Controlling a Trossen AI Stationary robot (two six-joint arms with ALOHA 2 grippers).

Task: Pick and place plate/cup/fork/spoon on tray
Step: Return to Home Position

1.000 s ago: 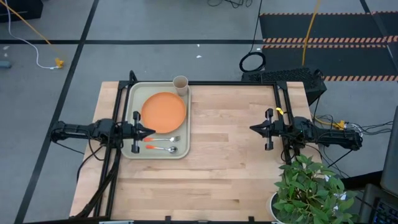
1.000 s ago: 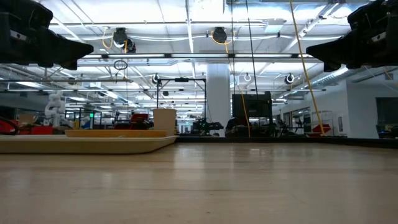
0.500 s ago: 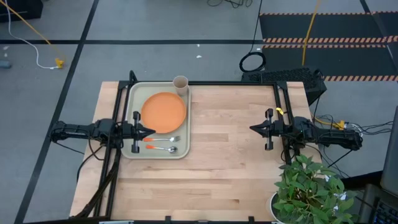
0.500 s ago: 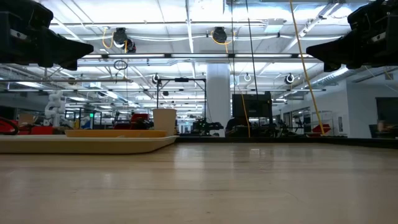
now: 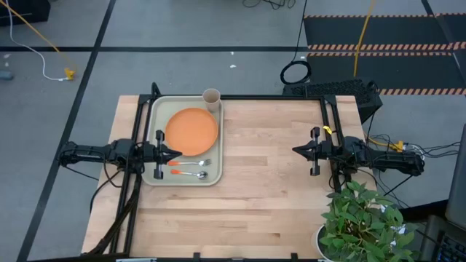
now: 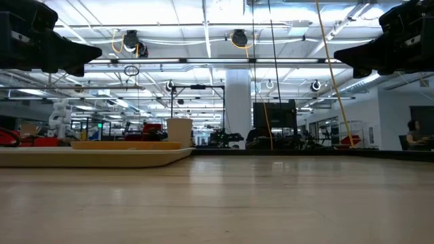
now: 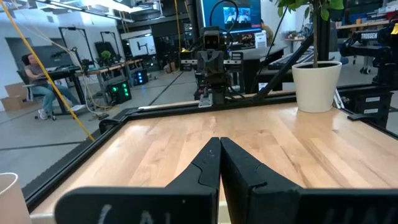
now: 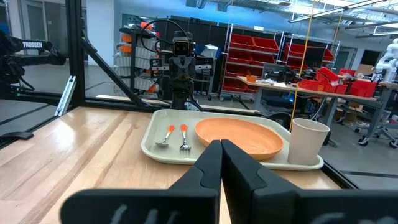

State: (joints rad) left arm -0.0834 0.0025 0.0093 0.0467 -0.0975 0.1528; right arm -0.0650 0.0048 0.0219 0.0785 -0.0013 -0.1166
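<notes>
L gripper point(image 5: 178, 153) clenched, empty, above tray point(image 5: 218, 145); R gripper point(image 5: 295, 151) likewise clenched, empty, but above bare table. Low view: rim hides fork point(image 5: 193, 163), spoon point(image 5: 191, 175).

tray point(image 6: 95, 158) left on table point(image 6: 271, 203) | plate point(image 6: 125, 144) on it, cup point(image 6: 179, 130) behind | left claw point(image 6: 99, 52), right claw point(image 6: 336, 52) raised

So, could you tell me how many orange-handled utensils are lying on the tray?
2. The fork lies beside the plate on the tray; the spoon lies alongside the fork, nearer the tray's edge. None seems hidden.
</notes>
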